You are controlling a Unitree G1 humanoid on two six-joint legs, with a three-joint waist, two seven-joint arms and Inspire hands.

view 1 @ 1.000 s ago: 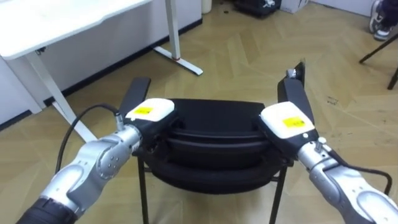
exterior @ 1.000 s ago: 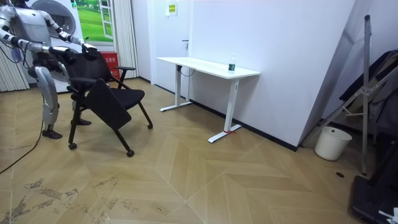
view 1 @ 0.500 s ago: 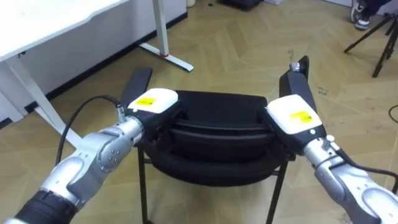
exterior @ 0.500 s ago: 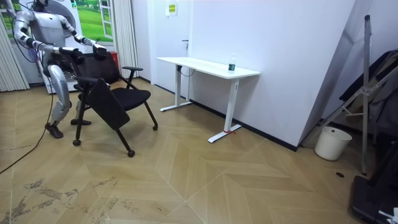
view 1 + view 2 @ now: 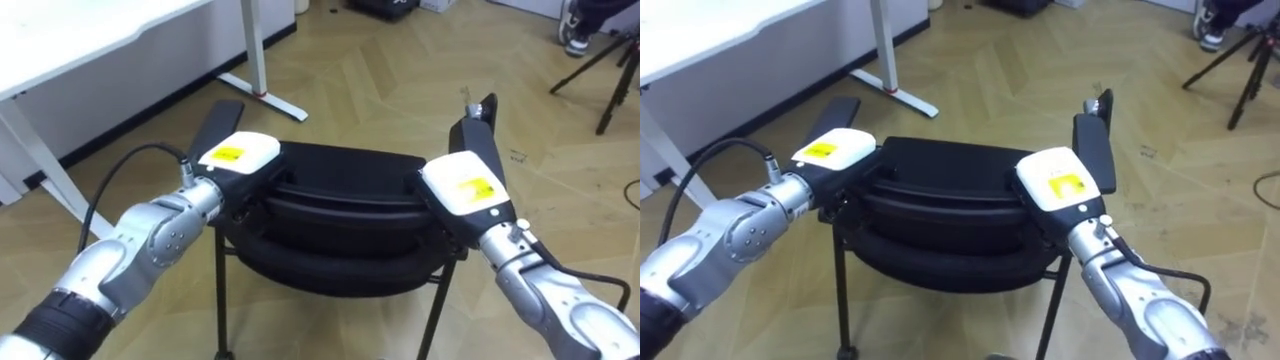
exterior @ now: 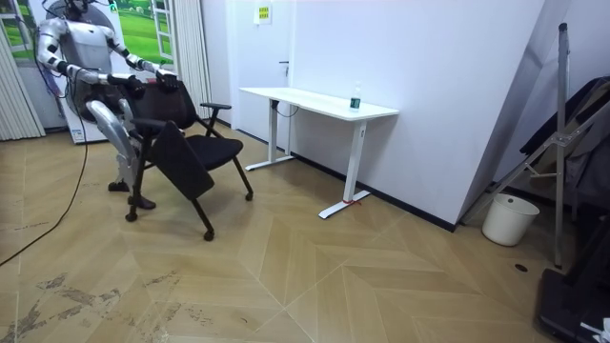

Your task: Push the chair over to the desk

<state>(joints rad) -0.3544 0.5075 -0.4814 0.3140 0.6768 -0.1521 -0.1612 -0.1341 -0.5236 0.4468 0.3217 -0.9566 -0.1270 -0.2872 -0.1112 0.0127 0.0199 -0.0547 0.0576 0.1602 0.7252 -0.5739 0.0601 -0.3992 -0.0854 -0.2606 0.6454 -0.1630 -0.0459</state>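
The white desk sits at my ten o'clock, leaving open floor ahead for the push. My left hand lies on the left top corner of the black office chair, which stands right before me at twelve o'clock, seat facing away. My right hand takes the matching corner at one o'clock; a hand at each end should keep the chair from swinging. Both sets of fingers dip behind the chair's top edge, so I cannot tell whether they grip or merely press.
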